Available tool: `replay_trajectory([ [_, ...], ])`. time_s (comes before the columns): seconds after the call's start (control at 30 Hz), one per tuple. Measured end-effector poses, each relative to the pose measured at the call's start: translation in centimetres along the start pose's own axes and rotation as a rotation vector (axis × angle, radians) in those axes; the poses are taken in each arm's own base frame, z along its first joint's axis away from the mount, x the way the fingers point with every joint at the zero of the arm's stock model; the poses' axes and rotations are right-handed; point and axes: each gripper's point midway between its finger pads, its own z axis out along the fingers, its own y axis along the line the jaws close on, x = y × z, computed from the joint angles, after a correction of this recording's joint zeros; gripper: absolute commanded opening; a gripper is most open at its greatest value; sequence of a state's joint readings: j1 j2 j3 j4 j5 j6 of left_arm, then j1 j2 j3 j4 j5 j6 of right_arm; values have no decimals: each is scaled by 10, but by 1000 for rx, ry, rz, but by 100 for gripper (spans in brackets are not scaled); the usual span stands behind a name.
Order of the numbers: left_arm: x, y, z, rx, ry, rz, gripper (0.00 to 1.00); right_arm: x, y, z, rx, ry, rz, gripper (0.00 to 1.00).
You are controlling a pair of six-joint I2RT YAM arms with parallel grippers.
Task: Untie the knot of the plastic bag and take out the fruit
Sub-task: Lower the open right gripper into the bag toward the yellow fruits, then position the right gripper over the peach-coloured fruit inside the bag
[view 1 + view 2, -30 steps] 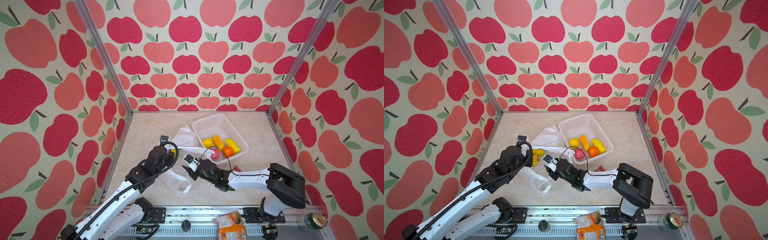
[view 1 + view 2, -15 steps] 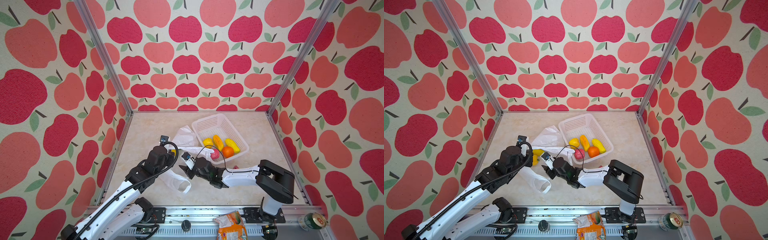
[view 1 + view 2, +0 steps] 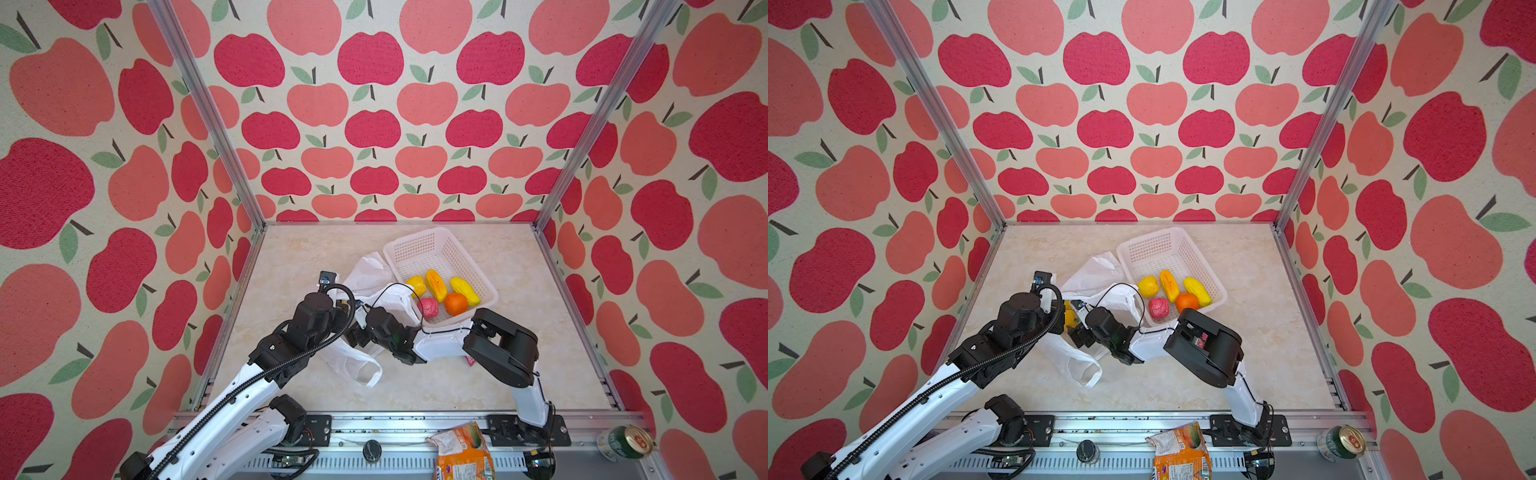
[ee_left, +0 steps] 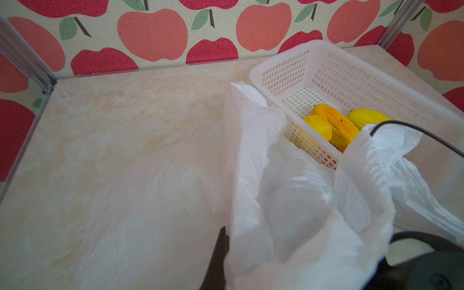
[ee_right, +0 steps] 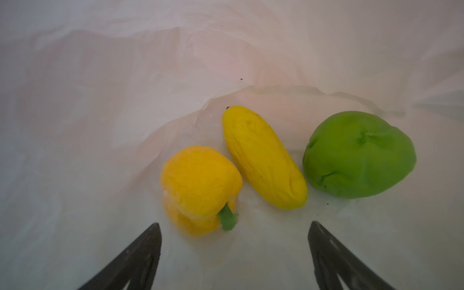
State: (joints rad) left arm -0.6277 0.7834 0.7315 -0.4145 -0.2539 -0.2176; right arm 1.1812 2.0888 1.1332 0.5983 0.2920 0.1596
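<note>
- Since a second ago our right pincer [image 5: 234,223] has pushed on into the mouth of the plastic bag [image 3: 368,270], and its jaws have swung wide with nothing between them.
- Our left pincer [image 4: 226,238] is clamped tight on a fold of the bag wall, right beside the right one.
- We count three pieces in the bag. A yellow pepper [image 5: 198,185] lies just ahead of the right pincer, stem pointing back at it. A long yellow fruit [image 5: 263,158] sits snug beside the pepper, and a green fruit [image 5: 356,155] just beside that.
- The long fruit's axis slants away from the pincer, dark tip farthest.
- From above, the left arm's wrist [image 3: 316,311] hangs over the bag and covers most of that fruit.
- The bag stretches from one handle loop [image 3: 365,372] behind the pincers to a crumpled end against the basket [image 3: 415,239] beyond them.
- The basket holds five pieces, an orange [image 3: 456,303] among them.
- Well behind the pincers we see one orange snack bag [image 3: 463,455] and one can [image 3: 623,442].
</note>
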Motion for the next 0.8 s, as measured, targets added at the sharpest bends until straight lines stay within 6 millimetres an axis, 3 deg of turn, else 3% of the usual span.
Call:
replay_trajectory([
  [0.2,-1,0,-2,3,-7,-1,0,7,-25,31,136,13,-11,99],
  [0.43,0,-1,-3,10,-10,-1,0,-4,-24,57,128,-5,-48,97],
  [0.6,0,-2,-3,14,-9,7,0,-2,-18,70,105,12,-79,78],
  [0.8,0,-2,-3,15,-10,10,0,6,-17,70,99,45,-98,51],
])
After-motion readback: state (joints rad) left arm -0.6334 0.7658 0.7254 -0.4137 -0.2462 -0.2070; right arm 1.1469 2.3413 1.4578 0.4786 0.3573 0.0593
